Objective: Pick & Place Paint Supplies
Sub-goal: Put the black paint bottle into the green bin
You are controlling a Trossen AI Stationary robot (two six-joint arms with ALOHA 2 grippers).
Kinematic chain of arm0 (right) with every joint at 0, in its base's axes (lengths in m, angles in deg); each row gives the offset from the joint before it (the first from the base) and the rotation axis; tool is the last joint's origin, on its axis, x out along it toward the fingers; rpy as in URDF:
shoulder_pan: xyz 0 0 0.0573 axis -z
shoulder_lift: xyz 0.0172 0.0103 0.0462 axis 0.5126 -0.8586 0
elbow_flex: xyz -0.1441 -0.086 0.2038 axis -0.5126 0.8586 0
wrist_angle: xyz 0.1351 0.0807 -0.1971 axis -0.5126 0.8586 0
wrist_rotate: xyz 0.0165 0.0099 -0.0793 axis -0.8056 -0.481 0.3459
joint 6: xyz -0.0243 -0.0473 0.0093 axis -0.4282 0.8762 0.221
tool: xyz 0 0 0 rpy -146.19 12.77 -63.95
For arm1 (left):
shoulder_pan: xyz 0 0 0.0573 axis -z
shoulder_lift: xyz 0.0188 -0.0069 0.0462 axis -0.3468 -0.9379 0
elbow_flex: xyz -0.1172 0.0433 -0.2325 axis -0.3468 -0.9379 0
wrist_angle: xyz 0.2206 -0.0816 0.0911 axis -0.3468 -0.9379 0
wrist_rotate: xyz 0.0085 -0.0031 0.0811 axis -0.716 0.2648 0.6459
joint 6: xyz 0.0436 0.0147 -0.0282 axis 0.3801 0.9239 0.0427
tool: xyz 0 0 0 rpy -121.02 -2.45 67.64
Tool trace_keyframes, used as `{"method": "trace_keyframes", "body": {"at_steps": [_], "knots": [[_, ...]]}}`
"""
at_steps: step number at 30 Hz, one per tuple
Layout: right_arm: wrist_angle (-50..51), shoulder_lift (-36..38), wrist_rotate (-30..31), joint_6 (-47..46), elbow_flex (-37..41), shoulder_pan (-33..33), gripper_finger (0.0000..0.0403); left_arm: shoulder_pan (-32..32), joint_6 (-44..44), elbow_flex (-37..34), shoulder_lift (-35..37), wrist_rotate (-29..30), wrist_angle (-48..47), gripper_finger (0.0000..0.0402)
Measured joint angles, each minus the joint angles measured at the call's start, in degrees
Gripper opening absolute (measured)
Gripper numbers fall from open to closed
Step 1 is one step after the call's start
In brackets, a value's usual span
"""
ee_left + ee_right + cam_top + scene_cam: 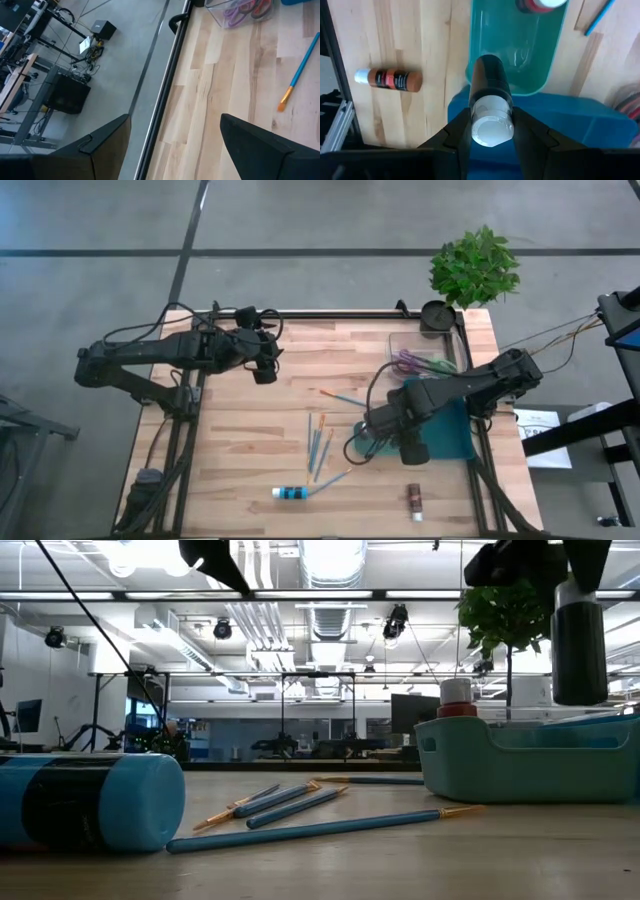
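My right gripper (pixel 492 131) is shut on a black paint tube (pixel 490 80) with a white cap, above the teal tray (pixel 547 65), whose wall also shows in the low view (pixel 520 768). A red-and-white tube (pixel 455 698) stands inside the tray. Several blue-handled brushes (pixel 320 442) lie flat on the table, and one more brush (pixel 345 398) lies farther back. A blue tube (pixel 292 493) and a brown tube (pixel 414 500) lie on their sides near the near edge. My left gripper (pixel 175 150) is open and waits over the table's far left (pixel 265 365). My right gripper pinches the black tube between its two fingers (pixel 525 132) at the white cap end (pixel 492 125). The fingers point down from above and the tube runs along them. It hangs upright below the fingers (pixel 580 635), lifted clear above the tray.
A blue bin stands beside the tray at the table's right. A clear box with purple items (pixel 420 360) sits behind it, with a black round dish (pixel 437 313) and a potted plant (pixel 475 268) at the far right corner. Bare wood (pixel 250 430) lies left of the brushes.
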Motion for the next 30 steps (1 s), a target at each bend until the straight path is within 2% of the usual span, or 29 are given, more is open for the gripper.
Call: {"method": "trace_keyframes", "body": {"at_steps": [17, 30], "knots": [[-1.52, -6.75, 0.88, 7.91, 0.54, 2.70, 0.0109, 0.04, -1.73, 0.00, -0.02, -0.15, -1.28, 0.0313], [-3.70, -7.40, 1.74, 12.35, 0.90, 4.93, 0.0109, 0.04, -2.14, 0.00, -0.02, -0.61, -1.79, 0.0313]]}}
